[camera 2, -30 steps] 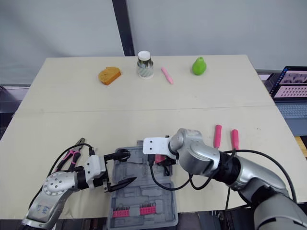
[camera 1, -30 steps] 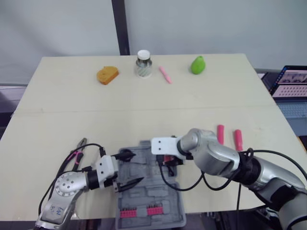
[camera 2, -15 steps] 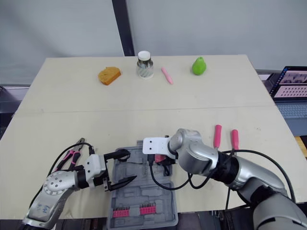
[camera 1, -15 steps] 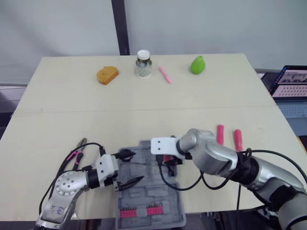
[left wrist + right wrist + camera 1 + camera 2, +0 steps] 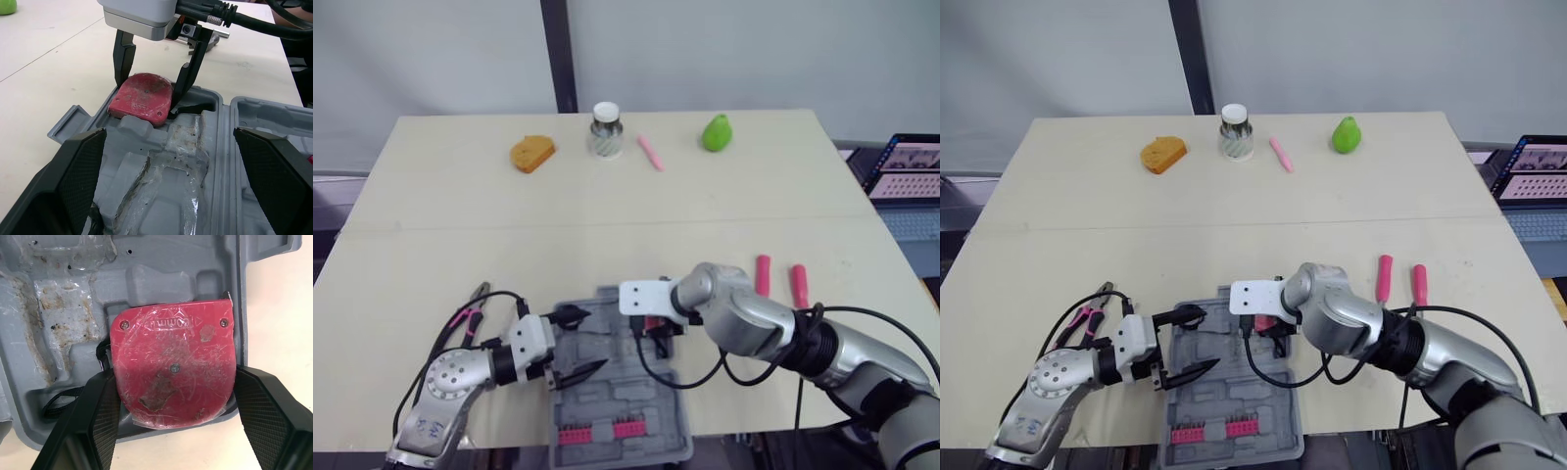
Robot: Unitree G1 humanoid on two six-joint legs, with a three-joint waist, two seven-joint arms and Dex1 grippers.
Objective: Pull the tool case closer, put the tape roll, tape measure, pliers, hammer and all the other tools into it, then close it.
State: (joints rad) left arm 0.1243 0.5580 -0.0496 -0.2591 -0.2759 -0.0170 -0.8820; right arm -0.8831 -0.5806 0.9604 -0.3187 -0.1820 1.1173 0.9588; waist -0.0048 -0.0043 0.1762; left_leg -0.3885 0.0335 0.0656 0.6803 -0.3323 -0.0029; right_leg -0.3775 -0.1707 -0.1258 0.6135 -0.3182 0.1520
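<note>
Left eye view, left to right. Pliers (image 5: 470, 311) with pink grips lie on the table (image 5: 431, 245) at my far left, outside the case and just beside my left forearm. My left gripper (image 5: 590, 340) is spread wide and holds nothing. It hangs over the left part of the case (image 5: 612, 397); I cannot tell if it touches. The case is grey and lies open at the near edge of the table between my arms, its near end sticking past that edge. Two rows of red bits (image 5: 597, 432) sit in that near end.

My right gripper (image 5: 658, 328) is over the far right corner of the case, clamped on the red tape measure (image 5: 173, 367). The right wrist view shows one finger against each side of it. The left wrist view shows the tape measure lying slightly tilted in the corner recess, lower edge on the grey moulding, black strap trailing into the pocket beside it.

Right of the case, two pink handles (image 5: 763, 274) lie side by side on the table, apart from each other and outside the case.

Far edge of the table, left to right: bread (image 5: 531, 153), jar (image 5: 605, 130), pink stick (image 5: 650, 152), green pear (image 5: 716, 132), all well apart from the case. Laptop (image 5: 909, 162) sits off the table at far right.
</note>
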